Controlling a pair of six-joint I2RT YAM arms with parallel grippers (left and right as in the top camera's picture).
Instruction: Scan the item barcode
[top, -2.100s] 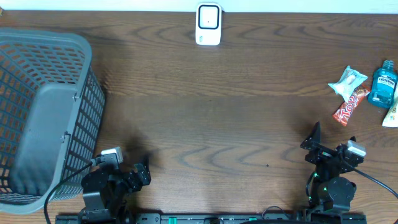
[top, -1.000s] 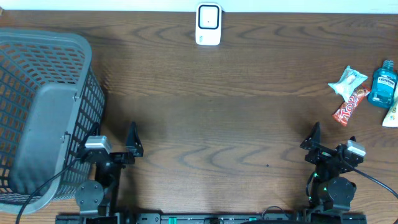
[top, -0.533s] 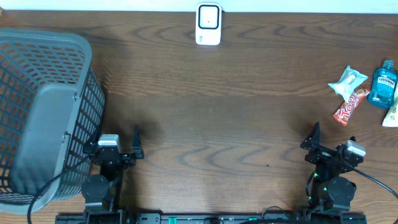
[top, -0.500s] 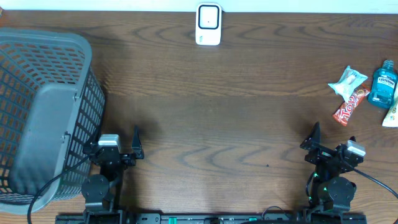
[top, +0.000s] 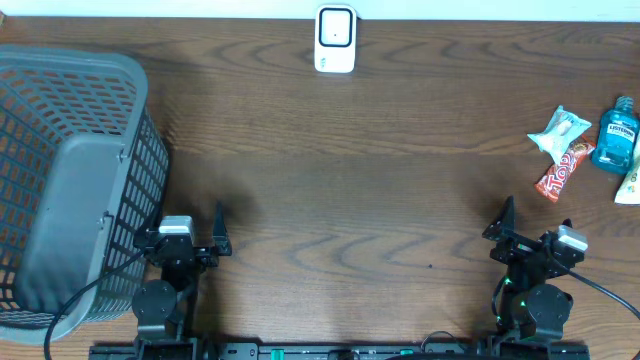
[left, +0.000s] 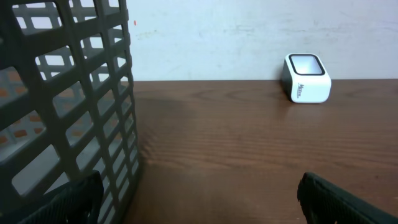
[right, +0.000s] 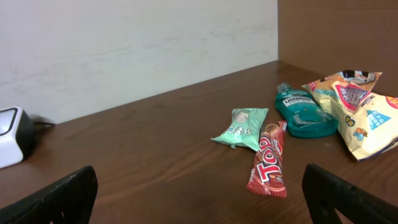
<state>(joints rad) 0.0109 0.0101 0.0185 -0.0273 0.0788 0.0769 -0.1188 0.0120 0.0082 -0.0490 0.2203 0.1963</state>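
Note:
The white barcode scanner stands at the table's far edge; it also shows in the left wrist view and at the left edge of the right wrist view. At the right lie a red Top bar, a pale green packet, a blue mouthwash bottle and a snack bag. My left gripper is open and empty beside the basket. My right gripper is open and empty, well short of the red bar.
A large grey mesh basket fills the left of the table, and its wall is close on the left of my left gripper. Bare brown wood lies between the two arms and the scanner.
The left arm has tilted up from pointing partly down to facing the far edge, then settled next to the basket. The right arm and the items have not moved.

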